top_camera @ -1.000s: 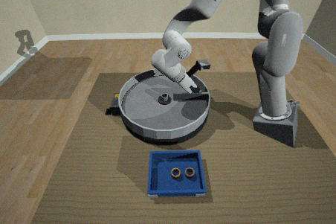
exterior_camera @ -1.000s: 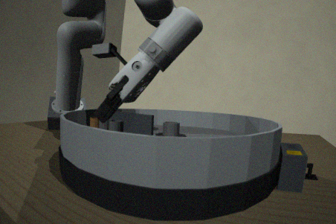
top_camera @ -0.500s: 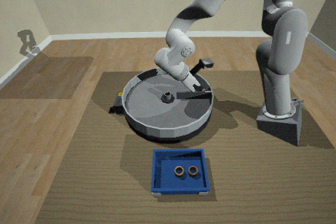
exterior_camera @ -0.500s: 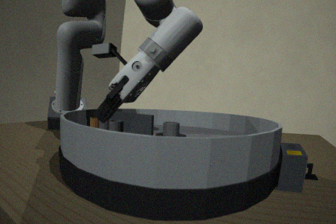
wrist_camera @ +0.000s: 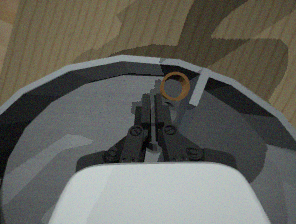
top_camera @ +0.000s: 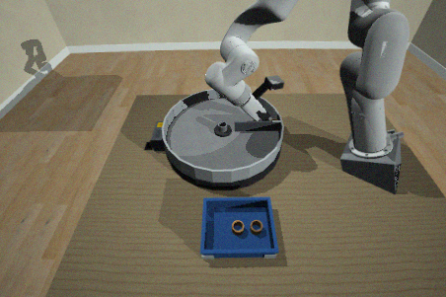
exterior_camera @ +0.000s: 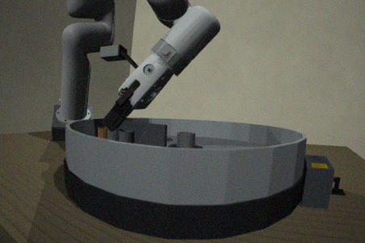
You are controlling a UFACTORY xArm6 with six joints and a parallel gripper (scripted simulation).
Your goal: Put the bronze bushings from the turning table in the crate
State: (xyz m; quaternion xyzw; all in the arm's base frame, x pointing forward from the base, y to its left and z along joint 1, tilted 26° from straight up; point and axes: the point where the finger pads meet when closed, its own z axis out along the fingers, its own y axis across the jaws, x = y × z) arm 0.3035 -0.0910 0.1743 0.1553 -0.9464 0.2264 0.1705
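While the gripper (wrist_camera: 152,104) stands closed and empty, one bronze bushing (wrist_camera: 175,86) rests by the turning table (top_camera: 223,169) rim: rigid, smooth, probably slippery; best pinched across its wall.

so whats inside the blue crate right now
Two bronze bushings lie side by side on the floor of the blue crate, seen only from the top view. Nothing else shows in it, though its near wall hides a thin strip of the floor.
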